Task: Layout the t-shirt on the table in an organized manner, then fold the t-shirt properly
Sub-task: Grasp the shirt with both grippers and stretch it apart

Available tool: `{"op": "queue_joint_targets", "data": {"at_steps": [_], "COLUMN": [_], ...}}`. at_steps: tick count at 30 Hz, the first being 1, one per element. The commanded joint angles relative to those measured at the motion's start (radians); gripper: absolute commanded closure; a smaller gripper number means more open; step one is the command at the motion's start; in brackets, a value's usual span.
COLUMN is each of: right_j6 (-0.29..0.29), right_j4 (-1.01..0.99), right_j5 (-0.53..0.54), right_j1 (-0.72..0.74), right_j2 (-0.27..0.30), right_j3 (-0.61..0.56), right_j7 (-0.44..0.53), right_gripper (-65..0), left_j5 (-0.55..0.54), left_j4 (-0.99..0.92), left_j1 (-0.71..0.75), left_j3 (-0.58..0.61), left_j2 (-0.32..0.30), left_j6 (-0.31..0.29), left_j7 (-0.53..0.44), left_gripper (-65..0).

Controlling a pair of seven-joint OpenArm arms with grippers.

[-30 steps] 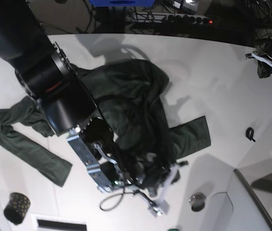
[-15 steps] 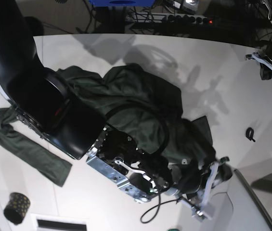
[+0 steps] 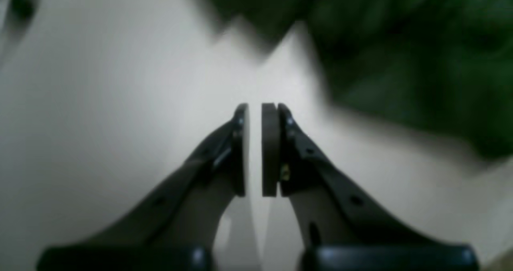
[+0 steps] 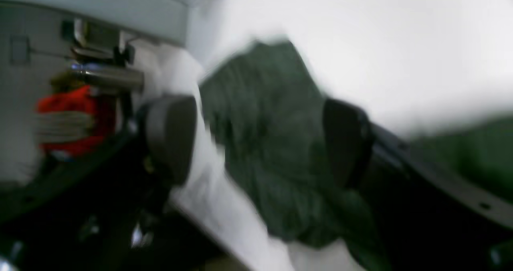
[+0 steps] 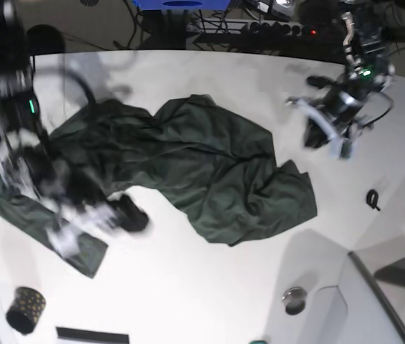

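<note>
T-shirt [image 5: 188, 168] lies crumpled mid-table [image 5: 209, 287]; right gripper [image 4: 256, 142] gapes wide, cloth below its jaws; left gripper [image 3: 255, 148], nearly closed and empty, has fabric at two o'clock.

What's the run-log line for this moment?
stage: layout | t-shirt: rumpled on table | left gripper: shut, empty | right gripper: open, shirt below jaws, ungripped

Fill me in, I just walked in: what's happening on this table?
A two-armed robot is laying out a large dark green t-shirt, which lies crumpled on the white table. The right pincer is open with cloth below its jaws, not gripped. The left pincer hovers nearly shut and empty beside the shirt.
</note>
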Motion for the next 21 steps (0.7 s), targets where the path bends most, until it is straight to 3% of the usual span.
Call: {"op": "queue_joint_targets", "data": {"at_steps": [1, 4, 6, 9, 14, 21], "right_j6": [0.017, 0.015, 0.015, 0.015, 0.015, 0.015], "right_j4": [0.041, 0.081, 0.085, 0.085, 0.081, 0.079], "right_j5": [0.002, -0.133, -0.221, -0.331, -0.460, -0.549], "right_j1": [-0.023, -0.205, -0.268, -0.343, -0.398, -0.421], "right_j2": [0.009, 0.008, -0.023, -0.089, -0.155, -0.201], "right_j3": [0.066, 0.174, 0.213, 0.280, 0.306, 0.308], "right_j7": [0.034, 0.034, 0.034, 0.028, 0.028, 0.026], "right_gripper": [-47.1, -47.1, -47.1, -47.4, -47.4, -47.4], "left_j5": [-0.011, -0.011, -0.011, -0.011, -0.011, 0.000], "left_j4": [0.013, -0.016, -0.045, -0.140, -0.323, -0.597], "left_j1": [-0.024, -0.064, -0.096, -0.144, -0.216, -0.257], "left_j3": [0.038, 0.153, 0.205, 0.280, 0.374, 0.391], "left_j2": [-0.003, 0.017, 0.026, 0.029, -0.005, -0.069], "left_j6": [-0.006, -0.003, 0.002, 0.082, 0.125, 0.221], "left_j7": [-0.012, -0.015, -0.023, -0.026, -0.035, -0.210], "left_gripper": [-5.4, -5.4, -5.4, -5.4, -5.4, -5.4]}}
